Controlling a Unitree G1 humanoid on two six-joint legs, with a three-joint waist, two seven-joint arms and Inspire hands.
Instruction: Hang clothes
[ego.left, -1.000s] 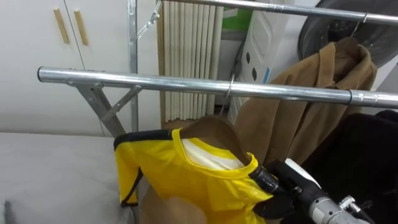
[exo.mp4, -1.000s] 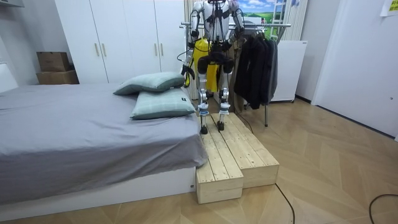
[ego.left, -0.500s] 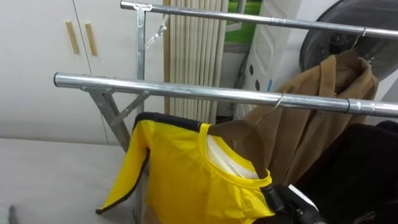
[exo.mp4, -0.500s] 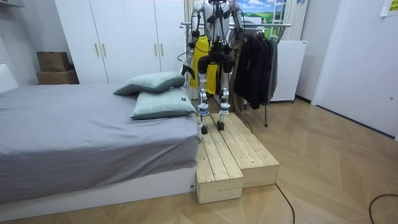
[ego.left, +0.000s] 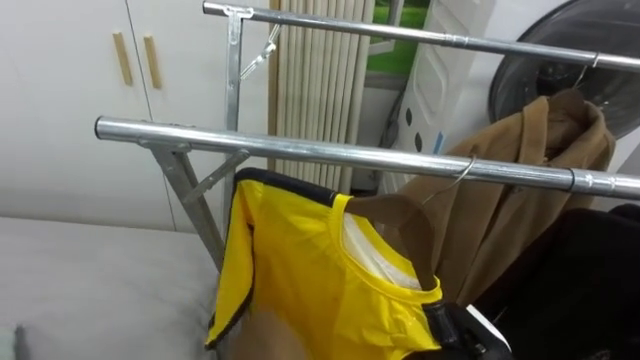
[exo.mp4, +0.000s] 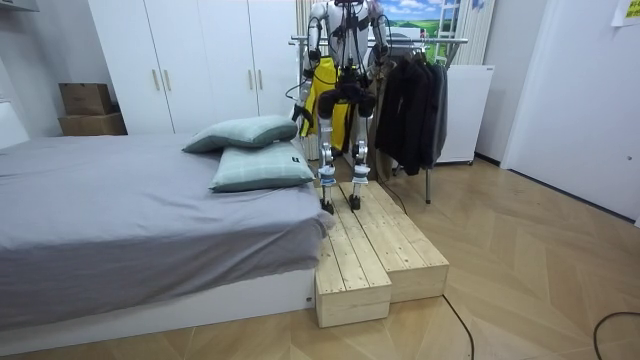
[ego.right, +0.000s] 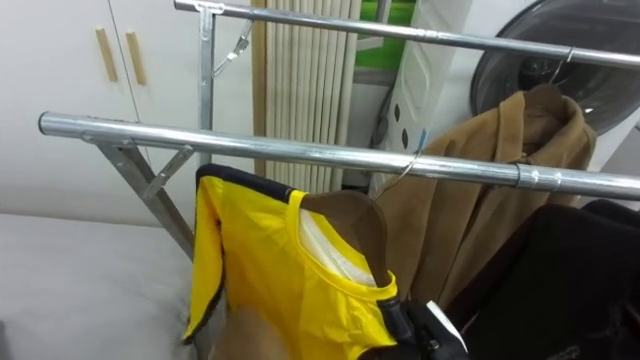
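Observation:
A yellow shirt (ego.left: 310, 270) with dark trim hangs on a hanger whose wire hook (ego.left: 458, 172) meets the front rail (ego.left: 300, 148) of the metal clothes rack. The shirt's left sleeve droops straight down. My right hand (ego.left: 452, 328), dark, comes in at the lower right and grips the shirt's right shoulder over the hanger end. In the room view I stand on a wooden platform (exo.mp4: 365, 250) facing the rack, with the yellow shirt (exo.mp4: 322, 95) in front of me. My left hand (exo.mp4: 297, 113) hangs low at my side.
A brown coat (ego.left: 530, 170) hangs from the back rail (ego.left: 400, 30), and black garments (ego.left: 590, 270) fill the right end of the rack. White wardrobe doors (ego.left: 60, 90) and a grey bed (ego.left: 80, 280) lie to the left. A washing machine stands behind.
The shirt and its hook have slid right along the front rail and the left sleeve has dropped to hang straight. My right hand has sunk toward the view's bottom edge. The camera shifted slightly.

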